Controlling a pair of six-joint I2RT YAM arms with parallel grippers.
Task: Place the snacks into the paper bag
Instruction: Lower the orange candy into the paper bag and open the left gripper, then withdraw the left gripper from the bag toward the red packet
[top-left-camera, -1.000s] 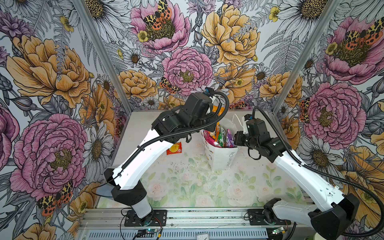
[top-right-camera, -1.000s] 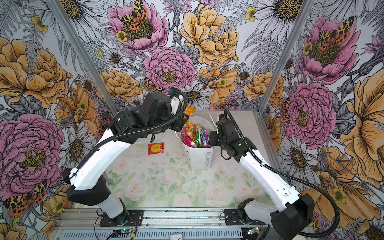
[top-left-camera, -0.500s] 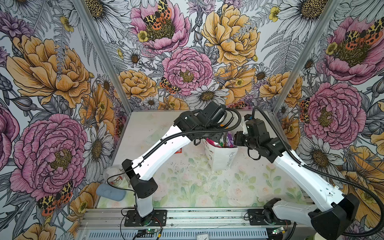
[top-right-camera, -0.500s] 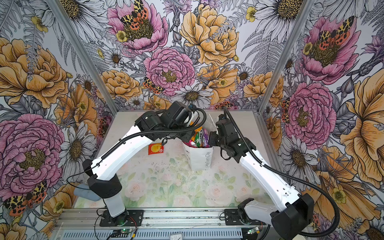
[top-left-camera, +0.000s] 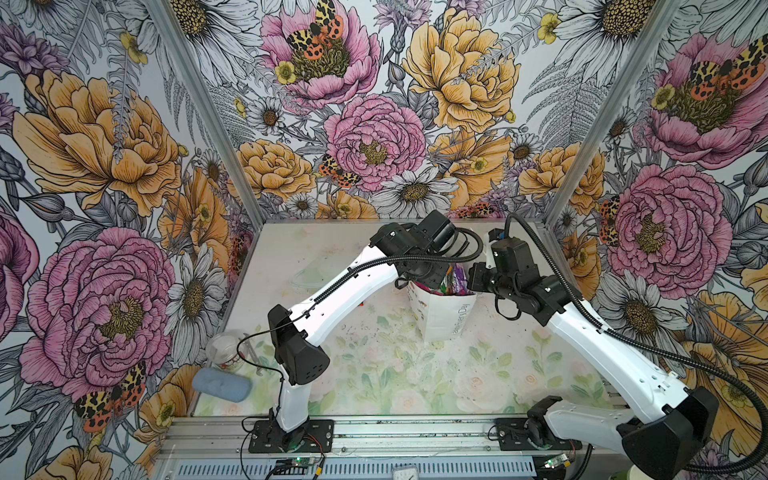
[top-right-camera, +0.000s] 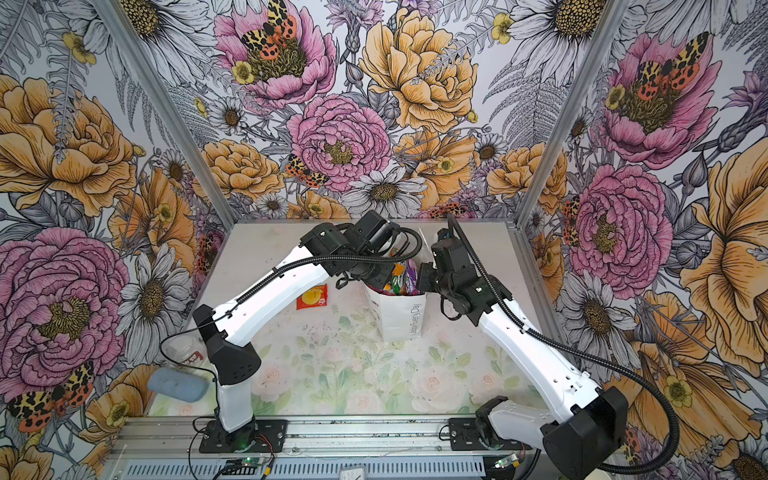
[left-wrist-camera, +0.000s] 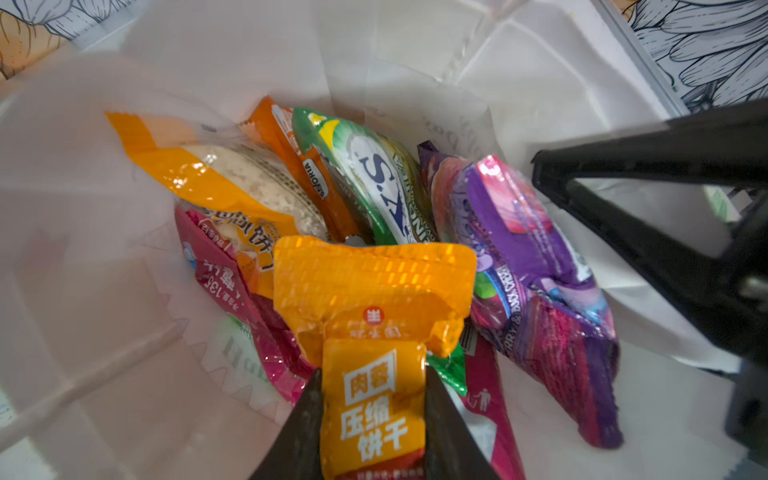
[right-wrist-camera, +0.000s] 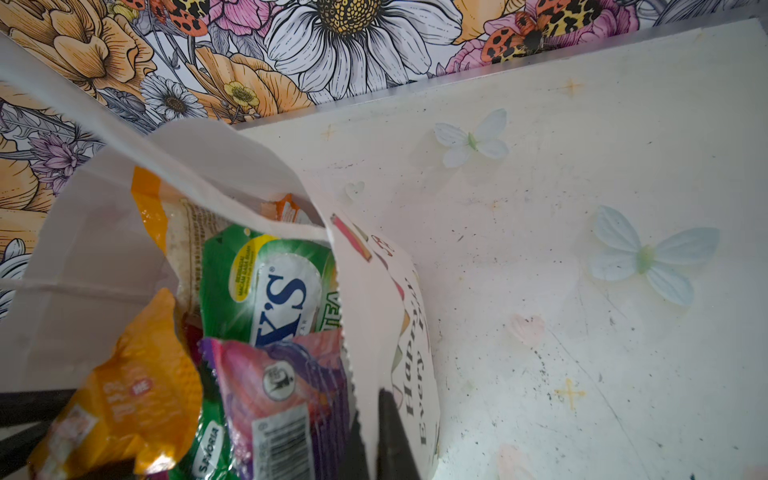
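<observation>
Floral walls (top-left-camera: 374, 137) are being seen around a flowered bench (top-left-camera: 395, 374). At its left edge a plastic cup (top-left-camera: 224, 347) and a blue-grey case (top-left-camera: 222, 384) are being left untouched. A red-orange packet (top-right-camera: 312, 297) is being left flat near the paper bag (top-left-camera: 442, 318) holding other snacks (left-wrist-camera: 374, 166). In its mouth an orange packet (left-wrist-camera: 374, 282) is being gripped by the part-closed left jaws; its rim is being pinched by the tightly closed right jaws.
</observation>
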